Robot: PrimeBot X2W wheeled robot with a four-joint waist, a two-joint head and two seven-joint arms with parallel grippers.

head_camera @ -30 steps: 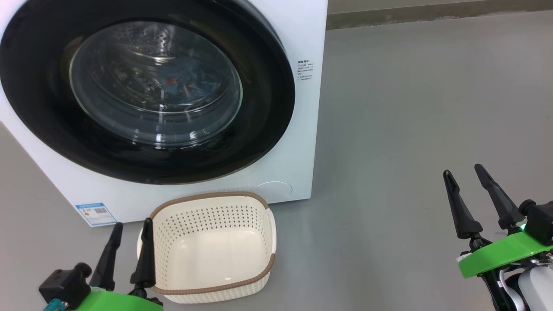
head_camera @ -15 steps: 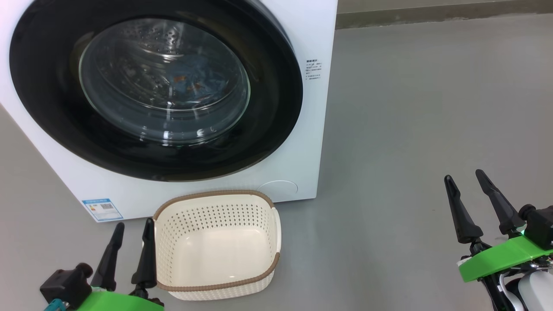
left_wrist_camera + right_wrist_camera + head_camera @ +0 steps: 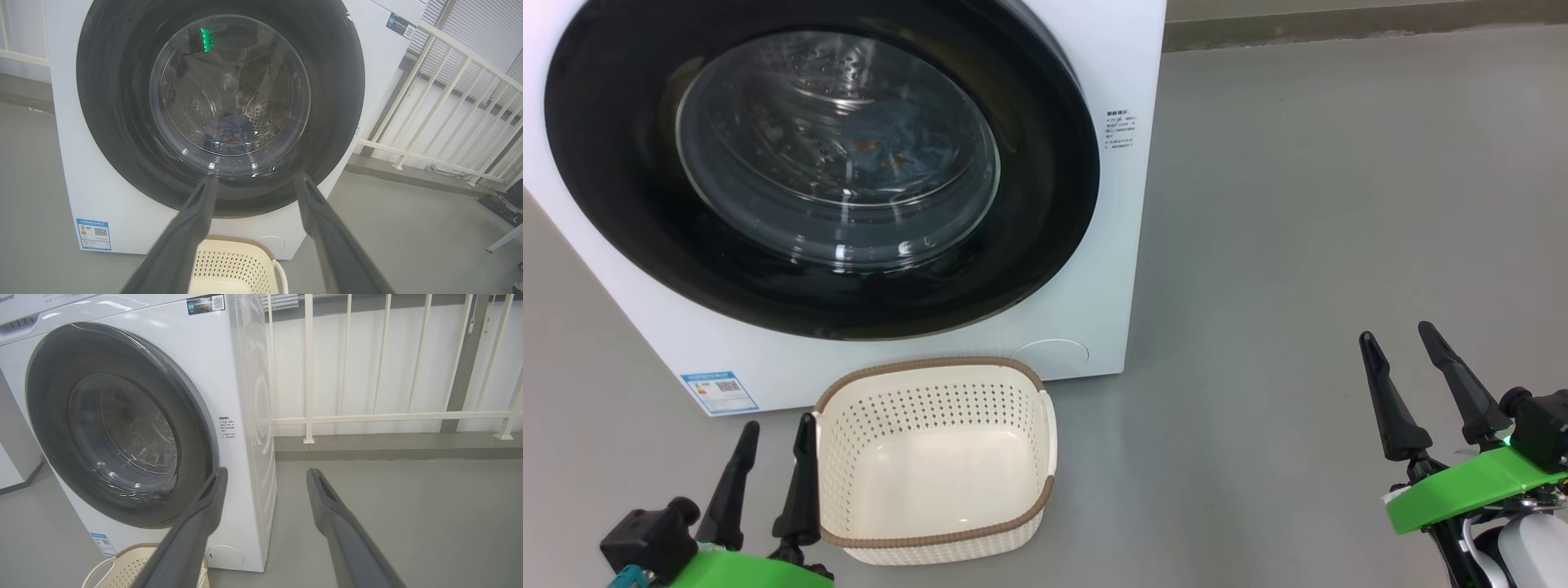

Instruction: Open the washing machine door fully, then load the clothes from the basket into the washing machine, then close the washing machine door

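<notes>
The washing machine stands ahead with its round black door closed flat against the front. Through the glass window the clothes show as blue fabric with orange marks, lying in the steel drum, and they appear again in the left wrist view. The cream basket sits on the floor right below the door with nothing in it. My left gripper is open just left of the basket. My right gripper is open well to the right, over bare floor. Both hold nothing.
Grey floor stretches to the right of the machine. A low kerb runs along the far side, and a white railing stands on it. A blue label sticker marks the machine's lower left corner.
The head camera has shifted slightly, so the machine and basket sit a little further right in the picture. Both grippers stay open and about where they were.
</notes>
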